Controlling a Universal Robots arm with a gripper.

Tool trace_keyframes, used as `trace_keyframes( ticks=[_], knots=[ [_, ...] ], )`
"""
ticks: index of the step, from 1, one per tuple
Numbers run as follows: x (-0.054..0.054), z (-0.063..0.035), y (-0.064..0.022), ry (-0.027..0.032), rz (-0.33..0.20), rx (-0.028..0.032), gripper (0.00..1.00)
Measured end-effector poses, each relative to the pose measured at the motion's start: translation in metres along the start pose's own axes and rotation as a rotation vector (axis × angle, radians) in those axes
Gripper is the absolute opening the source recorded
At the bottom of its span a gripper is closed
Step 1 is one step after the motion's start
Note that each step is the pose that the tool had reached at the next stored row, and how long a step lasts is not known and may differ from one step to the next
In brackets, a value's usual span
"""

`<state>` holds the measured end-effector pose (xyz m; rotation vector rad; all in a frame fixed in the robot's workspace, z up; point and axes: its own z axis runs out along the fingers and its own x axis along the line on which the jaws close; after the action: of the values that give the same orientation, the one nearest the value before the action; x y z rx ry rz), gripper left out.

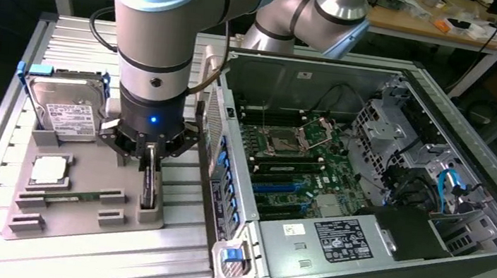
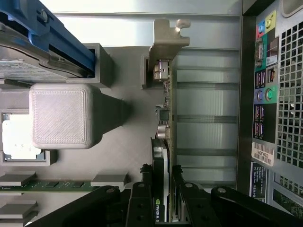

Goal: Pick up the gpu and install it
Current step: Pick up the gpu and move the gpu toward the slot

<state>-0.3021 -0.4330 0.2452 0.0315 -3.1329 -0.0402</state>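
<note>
At centre left of the exterior view, we see the graphics card standing on edge in a grey holder, both faces reachable; the gripper clasps it narrowly from above.

robotics lab or workshop: robot arm over aluminium-profile table, open computer case, cluttered wooden workbenches behind

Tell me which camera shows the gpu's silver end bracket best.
The wrist view: it looks along the edge of the gpu, with the silver bracket plain at its far end. In the exterior view the gpu is a thin card on edge in the grey holder under the gripper, bracket indistinct.
</note>
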Motion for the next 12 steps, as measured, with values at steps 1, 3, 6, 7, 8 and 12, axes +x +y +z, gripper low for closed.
trace_keyframes(
  ticks=[1,3,6,7,8,12],
  knots=[
    [0.0000,0.0000,0.0000,0.0000,0.000,0.0000,0.27],
    [0.0000,0.0000,0.0000,0.0000,0.000,0.0000,0.27],
    [0.0000,0.0000,0.0000,-0.0001,0.000,0.0000,0.27],
    [0.0000,0.0000,0.0000,0.0000,0.000,0.0000,0.27],
    [0.0000,0.0000,0.0000,0.0000,0.000,0.0000,0.27],
    [-0.0001,-0.0032,0.0002,-0.0002,0.000,-0.0001,0.27]
  ],
)
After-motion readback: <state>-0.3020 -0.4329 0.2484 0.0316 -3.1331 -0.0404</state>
